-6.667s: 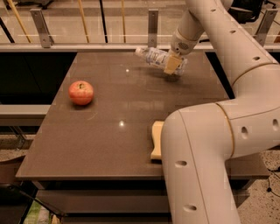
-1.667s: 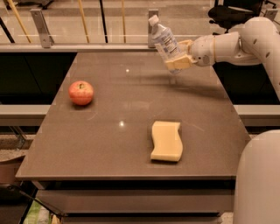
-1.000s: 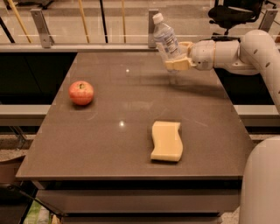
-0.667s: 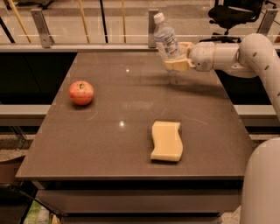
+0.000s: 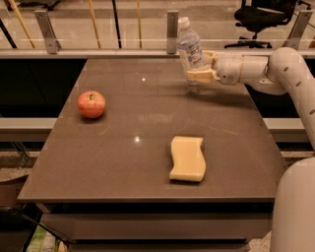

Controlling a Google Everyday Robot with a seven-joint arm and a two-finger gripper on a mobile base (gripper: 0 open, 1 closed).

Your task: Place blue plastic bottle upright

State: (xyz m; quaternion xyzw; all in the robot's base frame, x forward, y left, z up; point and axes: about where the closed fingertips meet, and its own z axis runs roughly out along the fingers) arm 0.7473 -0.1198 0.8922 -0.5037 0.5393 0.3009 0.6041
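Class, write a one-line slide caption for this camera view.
The gripper holds the bottle nearly upright over the table; apple and sponge lie nearer.

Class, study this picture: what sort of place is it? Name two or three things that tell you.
Probably an office or lab building: a swivel office chair stands beyond a glass railing, and the dark table serves a robot whose gripper, at its far edge, holds the blue plastic bottle.

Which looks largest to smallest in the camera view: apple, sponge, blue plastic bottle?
1. Sponge and blue plastic bottle: about alike. The bottle, gripped by the end effector at the table's far edge, is farther from the camera, so I won't rank these two.
2. Apple: smallest.
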